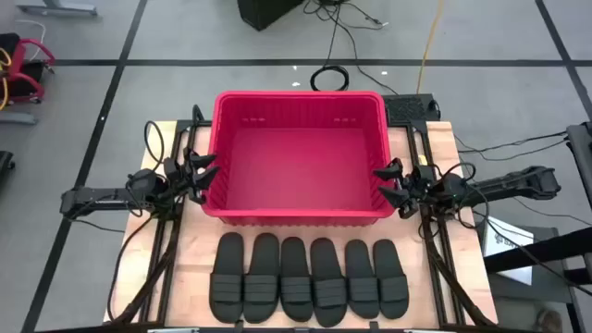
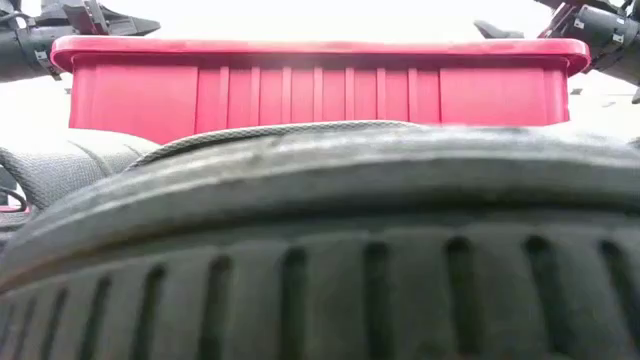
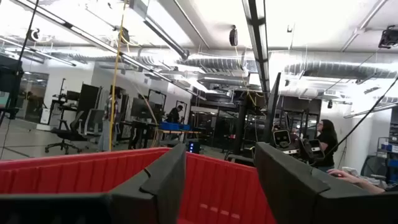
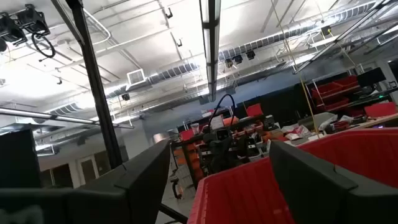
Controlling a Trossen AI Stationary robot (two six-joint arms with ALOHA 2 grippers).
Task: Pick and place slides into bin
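Only overhead: six slides [image 1: 309,278] (bin [image 1: 301,211] empty)

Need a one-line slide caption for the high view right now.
Six slides lined up before the empty red bin; left gripper and right gripper open at its sides.

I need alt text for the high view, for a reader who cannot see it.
Six black slides lie in a row on a wooden table, in front of an empty red bin. The left end effector and right end effector flank the bin, both open.

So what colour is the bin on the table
Red, clearest in the high view: the bin.
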